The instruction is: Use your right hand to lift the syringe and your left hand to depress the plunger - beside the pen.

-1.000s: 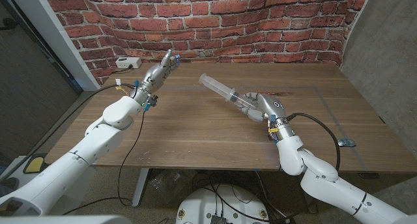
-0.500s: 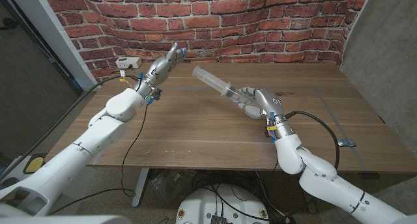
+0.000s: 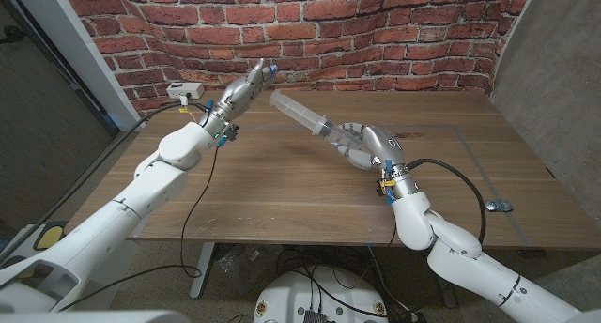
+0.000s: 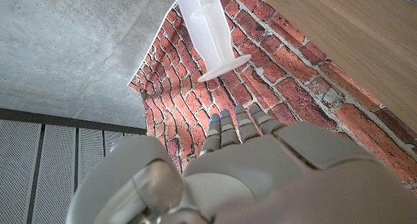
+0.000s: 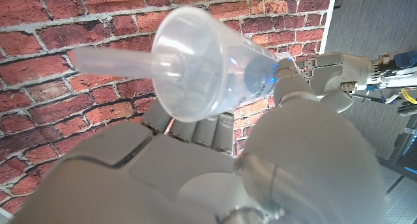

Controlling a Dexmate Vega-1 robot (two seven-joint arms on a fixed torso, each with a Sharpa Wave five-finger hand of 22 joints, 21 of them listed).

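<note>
The right hand [image 3: 364,143] holds the syringe [image 3: 305,120] up over the table [image 3: 282,182], its plunger end tipped toward ten o'clock. The left hand [image 3: 246,86], fingers straight and close together, holds nothing, near that end.

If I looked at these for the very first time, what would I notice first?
Probably the big clear syringe, held up in the air over the middle of the wooden table by the right hand. Next, the left hand raised with fingers straight, near the syringe's far end but not touching it. Behind both is a red brick wall.
</note>
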